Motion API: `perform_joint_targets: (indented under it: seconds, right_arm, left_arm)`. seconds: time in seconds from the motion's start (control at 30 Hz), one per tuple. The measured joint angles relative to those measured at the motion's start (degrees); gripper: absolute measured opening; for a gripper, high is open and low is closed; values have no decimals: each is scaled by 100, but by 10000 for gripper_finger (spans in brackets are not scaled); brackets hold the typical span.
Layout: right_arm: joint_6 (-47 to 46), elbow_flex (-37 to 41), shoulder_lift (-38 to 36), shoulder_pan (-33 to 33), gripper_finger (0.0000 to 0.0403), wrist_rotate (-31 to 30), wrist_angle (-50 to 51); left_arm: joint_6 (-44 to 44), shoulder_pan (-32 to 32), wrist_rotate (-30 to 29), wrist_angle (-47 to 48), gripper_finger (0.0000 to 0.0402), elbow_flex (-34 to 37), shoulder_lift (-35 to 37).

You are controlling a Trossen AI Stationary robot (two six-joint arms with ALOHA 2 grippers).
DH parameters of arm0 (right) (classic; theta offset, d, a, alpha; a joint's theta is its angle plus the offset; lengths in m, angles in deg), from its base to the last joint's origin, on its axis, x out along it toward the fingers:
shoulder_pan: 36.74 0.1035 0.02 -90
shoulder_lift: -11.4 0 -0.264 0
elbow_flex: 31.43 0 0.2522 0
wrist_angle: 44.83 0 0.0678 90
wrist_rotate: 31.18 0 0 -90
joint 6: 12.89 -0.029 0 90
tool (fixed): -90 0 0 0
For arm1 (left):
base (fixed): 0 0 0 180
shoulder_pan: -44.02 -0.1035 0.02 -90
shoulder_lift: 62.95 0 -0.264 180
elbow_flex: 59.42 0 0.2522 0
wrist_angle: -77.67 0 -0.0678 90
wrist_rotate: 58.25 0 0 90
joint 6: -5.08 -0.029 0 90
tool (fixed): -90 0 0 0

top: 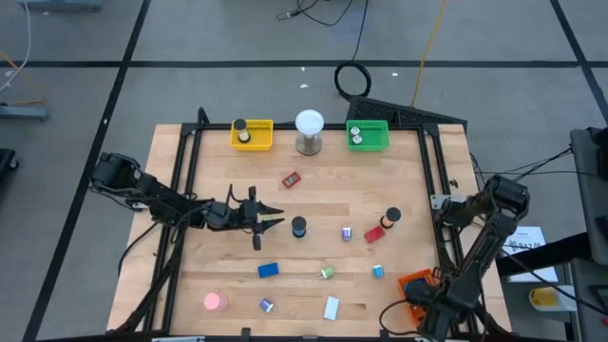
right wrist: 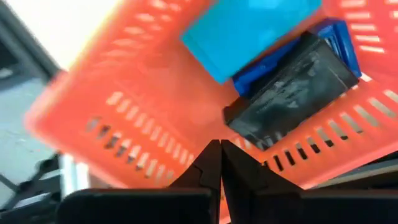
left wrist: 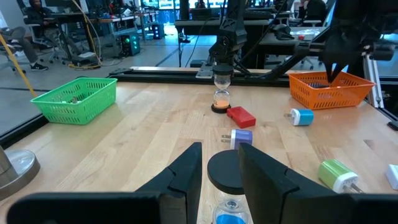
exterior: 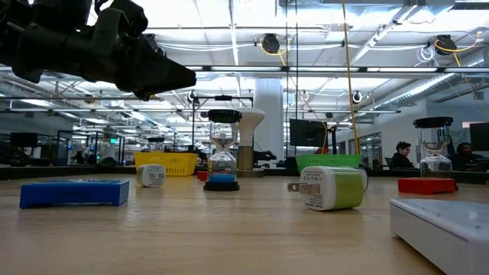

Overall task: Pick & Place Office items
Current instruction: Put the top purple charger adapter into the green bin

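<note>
The office items lie scattered on the wooden table. They include a red block, a blue block, a white block, a pink disc and a green and white plug-in charger. A small hourglass with a black cap and blue base stands upright. My left gripper is open in the air just left of it and points at it. In the left wrist view the black cap shows between and beyond the fingers of my left gripper, untouched. My right gripper is shut above the orange tray.
A yellow tray, a white ball on a metal stand and a green tray line the far edge. The orange tray at the near right holds blue and black pieces. A second hourglass stands beside a red block.
</note>
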Motion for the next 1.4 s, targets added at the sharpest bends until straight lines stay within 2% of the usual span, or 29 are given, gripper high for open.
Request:
perform_joint_targets:
  seconds: [0.07, 0.3, 0.53, 0.73, 0.8, 0.97, 1.07, 1.27, 1.4]
  right_arm:
    - [-6, -121, -113, -32, 1, -245, 159]
    - [437, -427, -577, -288, 0, -1771, 866]
    - [1534, -427, -732, -829, 0, -3704, 722]
    - [1969, -294, -716, -1627, 3, -4812, 111]
    - [2018, -187, -716, -1962, 9, -4771, -175]
    - [2249, 111, -716, -2786, 34, -4029, -972]
    - [2615, 206, -716, -3126, 48, -3890, -1270]
    - [3268, 214, -716, -3504, 60, -3894, -1480]
    - [4119, 213, -603, -3525, 69, -3826, -2311]
  left_arm:
    - [0, 0, 2, -2, 106, 0, 0]
    - [0, 2, 2, 0, 106, -2, 0]
    - [2, 0, 2, -2, 106, -2, 0]
    - [29, 1, 46, -7, 106, -2, 0]
    - [100, 2, 46, -4, 106, -2, 0]
    - [616, 2, 55, -13, 106, -2, 0]
    - [947, 2, 65, -15, 106, -2, 0]
    - [1108, 0, 68, -13, 106, -2, 0]
    - [1177, 1, 68, -7, 106, -2, 0]
